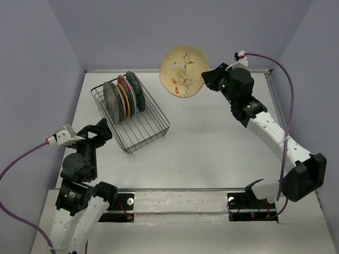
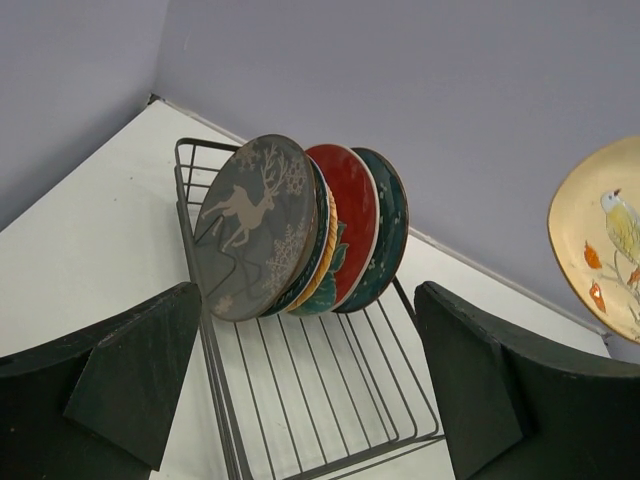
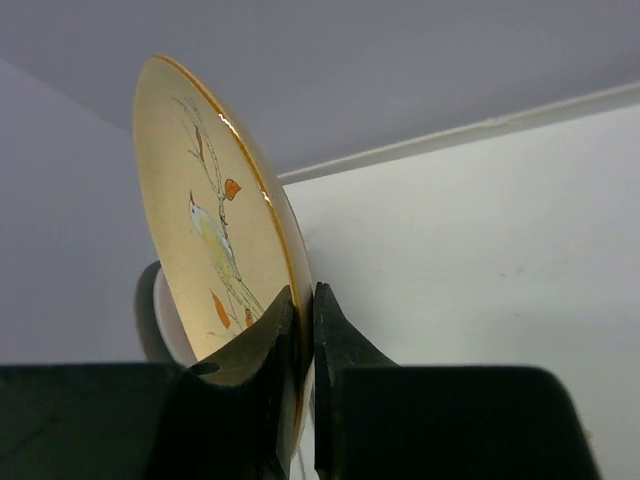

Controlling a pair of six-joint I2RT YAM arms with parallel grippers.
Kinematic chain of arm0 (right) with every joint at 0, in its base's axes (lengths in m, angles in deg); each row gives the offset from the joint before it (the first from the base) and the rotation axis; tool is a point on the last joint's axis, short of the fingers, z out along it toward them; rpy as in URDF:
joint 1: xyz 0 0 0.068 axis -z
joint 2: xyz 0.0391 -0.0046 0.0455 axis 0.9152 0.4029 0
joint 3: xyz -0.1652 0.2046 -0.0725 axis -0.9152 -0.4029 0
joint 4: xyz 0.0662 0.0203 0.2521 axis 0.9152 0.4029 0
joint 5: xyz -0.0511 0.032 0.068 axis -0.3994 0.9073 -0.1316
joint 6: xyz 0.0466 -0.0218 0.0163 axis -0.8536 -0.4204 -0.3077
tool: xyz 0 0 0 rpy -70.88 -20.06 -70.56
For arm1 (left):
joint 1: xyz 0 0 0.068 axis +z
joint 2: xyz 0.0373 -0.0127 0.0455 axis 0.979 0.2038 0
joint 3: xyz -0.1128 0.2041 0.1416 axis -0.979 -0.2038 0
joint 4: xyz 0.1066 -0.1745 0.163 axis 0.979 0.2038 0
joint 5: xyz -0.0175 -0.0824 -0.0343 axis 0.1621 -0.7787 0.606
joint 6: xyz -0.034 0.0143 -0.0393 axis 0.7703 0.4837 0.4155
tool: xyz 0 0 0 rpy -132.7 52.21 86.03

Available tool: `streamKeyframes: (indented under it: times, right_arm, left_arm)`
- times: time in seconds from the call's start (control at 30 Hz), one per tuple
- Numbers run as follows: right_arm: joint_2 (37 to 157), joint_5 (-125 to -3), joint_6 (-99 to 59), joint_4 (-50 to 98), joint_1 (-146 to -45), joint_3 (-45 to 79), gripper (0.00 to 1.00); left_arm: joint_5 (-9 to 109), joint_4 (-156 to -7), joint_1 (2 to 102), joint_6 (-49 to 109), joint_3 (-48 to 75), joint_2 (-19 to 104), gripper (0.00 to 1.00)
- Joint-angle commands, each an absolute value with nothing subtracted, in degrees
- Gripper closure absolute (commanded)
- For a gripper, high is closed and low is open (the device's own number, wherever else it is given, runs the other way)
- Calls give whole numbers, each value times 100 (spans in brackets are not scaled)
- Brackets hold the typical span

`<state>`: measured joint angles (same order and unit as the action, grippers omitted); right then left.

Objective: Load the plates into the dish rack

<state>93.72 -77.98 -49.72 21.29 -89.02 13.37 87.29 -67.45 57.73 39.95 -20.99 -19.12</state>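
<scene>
My right gripper [image 1: 208, 77] is shut on the rim of a cream plate [image 1: 183, 71] painted with a bird and branches, holding it upright in the air near the back wall, right of the dish rack. The right wrist view shows the plate [image 3: 215, 220] edge-on, pinched at the gripper [image 3: 305, 300]. The dark wire dish rack [image 1: 144, 127] holds several plates upright at its far end, with a grey deer plate [image 2: 258, 225] nearest me and a red one [image 2: 345, 215] behind it. My left gripper [image 1: 100, 129] is open and empty at the rack's near left side [image 2: 305, 340].
The near half of the rack [image 2: 300, 390] shows bare wires. Grey walls close the table at the back and both sides. The cream plate also shows at the right edge of the left wrist view [image 2: 605, 245].
</scene>
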Motion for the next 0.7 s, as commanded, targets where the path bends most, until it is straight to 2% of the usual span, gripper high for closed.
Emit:
streamKeyframes:
  times: [0.0,0.13,0.23,0.33,0.47,0.67]
  right_arm:
    - [9609,-8957,-4502,1533,-10143,2736,93]
    - [10566,-9476,-4185,1752,-11050,3784,93]
    - [11549,-10221,-3755,1840,-11710,5091,93]
    - [12210,-10382,-3613,2086,-12037,5981,93]
    - [13484,-11074,-3007,2559,-12660,8104,93]
    - [14628,-11586,-2760,2422,-12838,9130,93]
  left_arm:
    - [8655,-7127,5785,3920,-2104,-1952,1]
    - [8838,-7100,5794,3937,-2078,-2013,1]
    - [9093,-7022,5846,3990,-2043,-2180,1]
    - [9357,-6969,5864,4052,-2008,-2242,1]
    - [9507,-6898,5873,4087,-1981,-2321,1]
    - [9657,-6846,5864,4122,-1963,-2444,1]
